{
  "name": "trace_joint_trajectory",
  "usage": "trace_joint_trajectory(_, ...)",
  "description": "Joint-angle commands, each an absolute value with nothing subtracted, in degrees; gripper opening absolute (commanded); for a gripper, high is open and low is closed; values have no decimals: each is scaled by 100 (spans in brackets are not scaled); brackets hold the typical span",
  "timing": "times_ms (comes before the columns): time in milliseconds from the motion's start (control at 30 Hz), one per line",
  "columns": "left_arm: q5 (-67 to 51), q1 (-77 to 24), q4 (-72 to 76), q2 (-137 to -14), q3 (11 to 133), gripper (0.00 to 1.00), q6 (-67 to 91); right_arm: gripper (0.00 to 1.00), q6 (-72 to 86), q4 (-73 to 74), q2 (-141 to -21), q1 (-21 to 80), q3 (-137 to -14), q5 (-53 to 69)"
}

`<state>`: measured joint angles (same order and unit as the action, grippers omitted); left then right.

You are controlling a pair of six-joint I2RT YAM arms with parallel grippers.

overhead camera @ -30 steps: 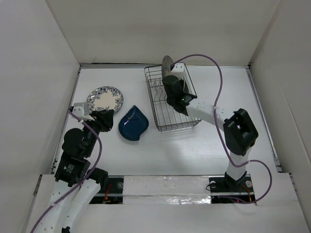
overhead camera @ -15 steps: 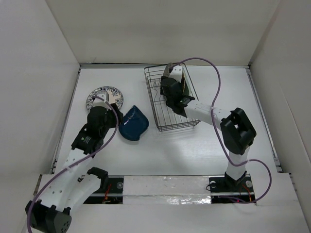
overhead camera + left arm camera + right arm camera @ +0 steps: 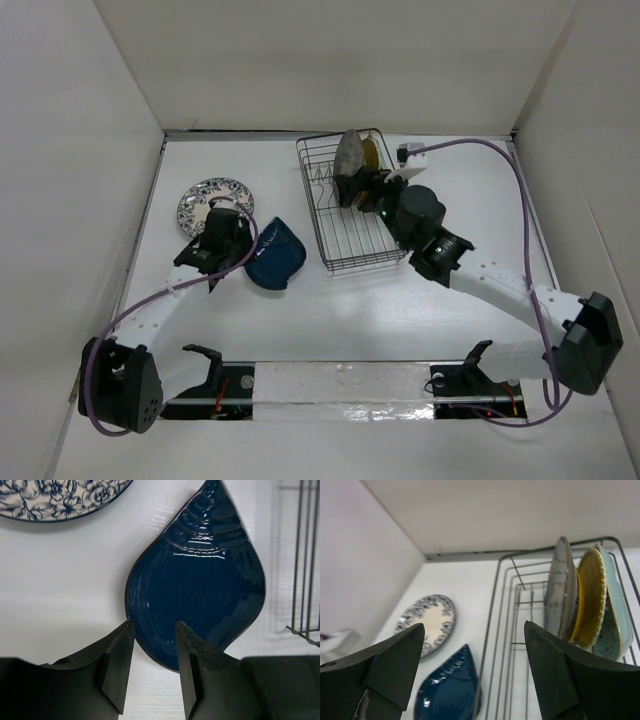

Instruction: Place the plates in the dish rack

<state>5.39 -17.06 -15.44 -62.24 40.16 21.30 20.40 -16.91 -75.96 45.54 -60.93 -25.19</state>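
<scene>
**White table, three plates racked, two flat**

White table (image 3: pixel 400 310) and white walls frame both arms. The left gripper (image 3: pixel 154 625) has its fingers (image 3: pixel 116 665) a little apart, clamping nothing, and they hang over the broad near rim of the dark blue teardrop plate (image 3: pixel 200 590). They do not touch the rim. That plate lies flat on the table with its point aimed away from the gripper. Just past it, on the left, the blue-floral plate (image 3: pixel 60 500) also lies flat, near the teardrop but not touching. The dish rack (image 3: pixel 305 580) stands just to the right of the teardrop.

The right gripper (image 3: pixel 472 630) has its fingers (image 3: pixel 390 665) spread wide with nothing between them. In the top view it hangs above the middle of the rack, pointing towards the far end. There three plates stand on edge, close together: the grey speckled plate (image 3: pixel 560 590) nearest, then a mustard-yellow plate (image 3: pixel 590 600), then the pale green plate (image 3: pixel 615 615). The near half of the rack holds only bare wire and prongs.
</scene>
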Motion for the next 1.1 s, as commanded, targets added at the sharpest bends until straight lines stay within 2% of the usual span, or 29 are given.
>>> trace_joint_trajectory(0,230,-1538,-1485,-6538,4113,35,2276,85,2320,-2337,-7120,4632,-5459,-2040)
trace_joint_trajectory(67,141,-1398,-1450,-6697,4096,35,2346,85,2382,-2469,-6856,4632,-5205,-2004)
trace_joint_trajectory(300,-325,-932,-1345,-6943,3885,50,2584,85,2285,-2390,-6469,4554,-5177,-1908)
trace_joint_trajectory(533,-914,-932,-1072,-7716,3744,49,2804,84,2487,-2470,-6205,4149,-4975,-1486)
trace_joint_trajectory(667,-1063,-932,-810,-7936,3656,43,2997,84,2522,-2566,-6170,4017,-4887,-1380)
trace_joint_trajectory(733,-1134,-932,-704,-8007,3551,36,3180,84,2540,-2566,-6161,3903,-4852,-1371)
trace_joint_trajectory(867,-1239,-932,-125,-8191,3296,30,3594,83,2645,-2672,-6143,3683,-4737,-1161)
trace_joint_trajectory(1000,-1126,-932,333,-8061,2954,0,4051,82,2707,-2707,-6240,3604,-4737,-1037)
trace_joint_trajectory(1067,-976,-932,291,-7676,2866,0,4218,82,2733,-2742,-6258,3604,-4729,-993)
